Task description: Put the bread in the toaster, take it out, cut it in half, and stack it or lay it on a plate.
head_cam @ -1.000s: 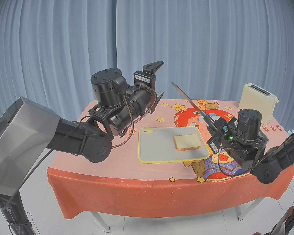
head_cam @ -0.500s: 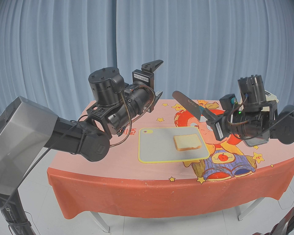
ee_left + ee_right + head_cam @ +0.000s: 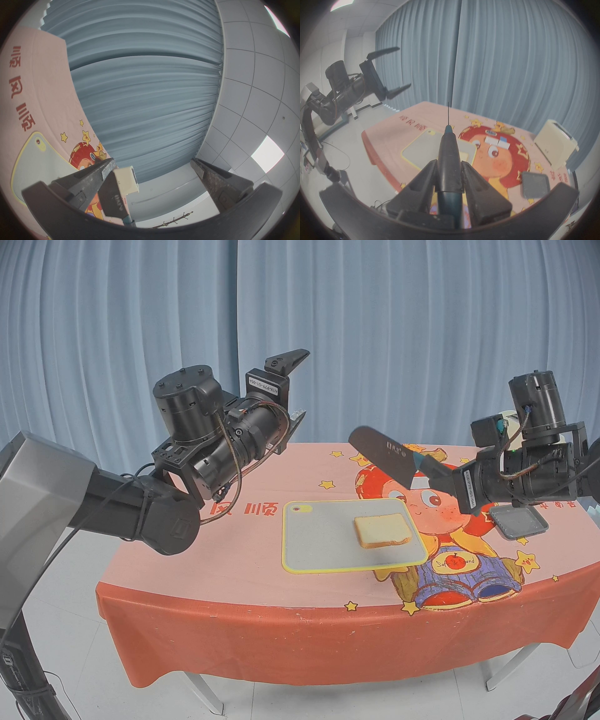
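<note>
Left gripper (image 3: pixel 302 384) hangs high over the left end of the worktop (image 3: pixel 250 565), jaws spread wide, nothing between them. Below and to its right, the cutting board (image 3: pixel 319 534) lies flat near the worktop's middle. The bread (image 3: pixel 382 530) rests on the board's right part as one whole slice, uncut. Above and just beyond it, the knife (image 3: pixel 381 455) is held aloft, blade pointing toward the robot's left and clear of the slice. Right gripper (image 3: pixel 451 482) has its jaws pinching the knife's handle. Grey plate (image 3: pixel 519 521) sits under that arm, toaster (image 3: pixel 554 143) at the far right corner. Judged step: the cut. The next move calls for bringing the blade edge-down over the slice's middle and pressing through to the board; the free left gripper could steady the slice.
</note>
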